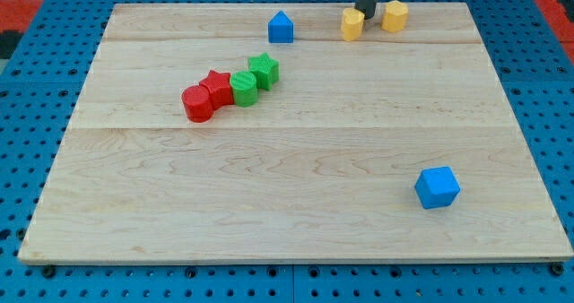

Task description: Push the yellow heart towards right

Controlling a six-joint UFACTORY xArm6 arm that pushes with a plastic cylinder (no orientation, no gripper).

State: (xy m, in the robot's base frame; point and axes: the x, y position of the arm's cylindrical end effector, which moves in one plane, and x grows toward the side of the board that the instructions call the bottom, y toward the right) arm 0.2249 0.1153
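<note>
The yellow heart (352, 23) sits near the view's top edge of the wooden board, right of centre. A yellow hexagon-like block (395, 15) sits just to its right. My tip (368, 16) is at the end of the dark rod coming down from the view's top, between the two yellow blocks, right beside the heart's right side; whether it touches is unclear.
A blue house-shaped block (281, 27) sits left of the heart. A row of a red cylinder (197, 103), red star (217, 88), green block (243, 88) and green star (264, 70) lies left of centre. A blue cube (437, 187) sits lower right.
</note>
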